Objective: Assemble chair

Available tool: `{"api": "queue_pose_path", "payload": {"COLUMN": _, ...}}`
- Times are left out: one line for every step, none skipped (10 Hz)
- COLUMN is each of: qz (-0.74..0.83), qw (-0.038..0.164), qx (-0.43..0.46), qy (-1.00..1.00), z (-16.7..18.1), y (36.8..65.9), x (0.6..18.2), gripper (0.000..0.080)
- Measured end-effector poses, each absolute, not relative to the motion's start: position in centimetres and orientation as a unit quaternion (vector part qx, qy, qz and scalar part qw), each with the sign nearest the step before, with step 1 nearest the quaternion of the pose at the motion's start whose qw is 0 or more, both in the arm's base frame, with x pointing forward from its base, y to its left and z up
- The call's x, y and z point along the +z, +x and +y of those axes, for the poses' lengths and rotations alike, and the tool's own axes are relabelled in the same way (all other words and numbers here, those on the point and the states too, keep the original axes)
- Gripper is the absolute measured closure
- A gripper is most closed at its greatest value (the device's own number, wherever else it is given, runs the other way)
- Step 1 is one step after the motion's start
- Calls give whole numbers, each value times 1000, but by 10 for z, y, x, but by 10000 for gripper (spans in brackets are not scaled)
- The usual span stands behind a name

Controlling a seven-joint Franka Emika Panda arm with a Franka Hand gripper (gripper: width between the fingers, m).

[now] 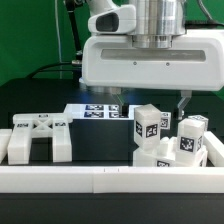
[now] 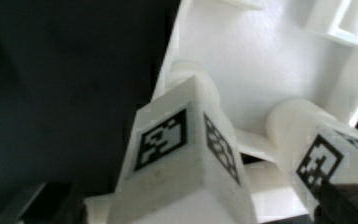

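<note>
A: Where are the chair parts (image 1: 165, 140), going by the exterior view?
B: Loose on the black table (image 1: 100, 145); a cluster of white blocks (image 1: 160, 152) stands at about four o'clock in the picture, each block with a black-and-white tag; a lower frame piece (image 1: 35, 135) with two stubby legs sits at about eight o'clock, well apart from the cluster.
A: And the gripper (image 1: 148, 101)?
B: It hangs directly over the cluster; its jaws are spread wide, with one dark finger (image 1: 114, 96) off the tallest block's nine o'clock side and the other off its three o'clock side; nothing is in its grasp.
A: Does it touch a block?
B: I cannot tell; the fingertips hang near the top of the tallest block (image 1: 148, 125).
A: What does the wrist view add?
B: A tagged block (image 2: 176, 140) close under the camera; a rounded part (image 2: 318, 150) with its own tag just beside it; more white plastic shows behind them, but I cannot tell which part it is.
A: Anything else on the table?
B: The marker board (image 1: 95, 110) lies flat at the cluster's ten o'clock; a white rail (image 1: 100, 180) runs along the six o'clock edge.
</note>
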State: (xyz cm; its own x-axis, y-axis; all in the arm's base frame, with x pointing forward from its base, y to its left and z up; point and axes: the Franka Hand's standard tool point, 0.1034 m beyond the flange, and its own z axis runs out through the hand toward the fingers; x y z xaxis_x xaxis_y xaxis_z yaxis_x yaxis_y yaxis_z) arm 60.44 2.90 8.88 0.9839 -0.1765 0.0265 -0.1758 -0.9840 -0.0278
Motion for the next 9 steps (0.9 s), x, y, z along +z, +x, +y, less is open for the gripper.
{"api": "queue_pose_path", "payload": {"qz": 48, "qw": 12, "qx": -15, "qy": -999, "z": 28, "y": 604, "x": 89, "gripper": 151}}
{"api": "queue_pose_path", "payload": {"qz": 13, "qw": 11, "qx": -15, "qy": -1000, "z": 26, "y": 604, "x": 89, "gripper": 151}}
{"api": "queue_pose_path", "payload": {"qz": -4, "qw": 11, "qx": -15, "qy": -1000, "z": 25, "y": 605, "x": 89, "gripper": 151}}
{"api": "queue_pose_path", "payload": {"qz": -26, "qw": 10, "qx": -16, "qy": -999, "z": 24, "y": 605, "x": 89, "gripper": 278}}
{"api": "queue_pose_path", "payload": {"qz": -22, "qw": 11, "qx": -16, "qy": -1000, "z": 23, "y": 605, "x": 89, "gripper": 414}}
{"api": "queue_pose_path", "payload": {"qz": -22, "qw": 11, "qx": -15, "qy": -1000, "z": 23, "y": 605, "x": 88, "gripper": 414}}
{"api": "queue_pose_path", "payload": {"qz": -18, "qw": 11, "qx": -16, "qy": -1000, "z": 24, "y": 605, "x": 89, "gripper": 505}}
{"api": "queue_pose_path", "payload": {"qz": -9, "qw": 11, "qx": -16, "qy": -1000, "z": 24, "y": 605, "x": 89, "gripper": 505}}
{"api": "queue_pose_path", "payload": {"qz": -9, "qw": 11, "qx": -16, "qy": -1000, "z": 24, "y": 605, "x": 89, "gripper": 505}}
